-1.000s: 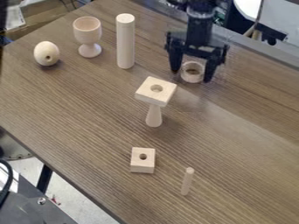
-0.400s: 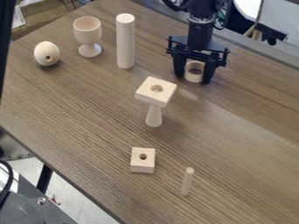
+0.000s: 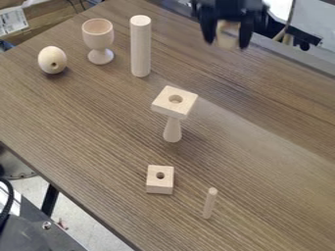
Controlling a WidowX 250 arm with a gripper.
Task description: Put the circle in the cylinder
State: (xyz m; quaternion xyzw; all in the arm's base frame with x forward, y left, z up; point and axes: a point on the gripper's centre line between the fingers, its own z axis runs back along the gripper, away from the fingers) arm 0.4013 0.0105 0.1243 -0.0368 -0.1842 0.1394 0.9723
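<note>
So we've got the gripper [image 3: 227,44] at the far right, near the far edge of the counter [image 3: 98,122], and it's got the ring [image 3: 227,35]. The fingers [image 3: 245,37] are closed on it, one on the left side, one on the right, with the ring sitting right between them and its near end down around the tips. We'd call that a grasp, held up off the wood.

The cylinder [image 3: 140,49] is standing upright on the far side, left of the ring and well apart from it, so nothing's on it. Just left of that is our cup [image 3: 98,33], upright on its foot, and then the egg [image 3: 52,60] further left and a bit nearer, its little hole facing us.

Around the middle we have the stand [image 3: 173,130], with a square, holed plate [image 3: 186,104] on top. Nearer to us there's the small block [image 3: 159,185], hole facing up, and the thin peg [image 3: 209,203] is upright to the right of it, a touch nearer, the two not touching.
</note>
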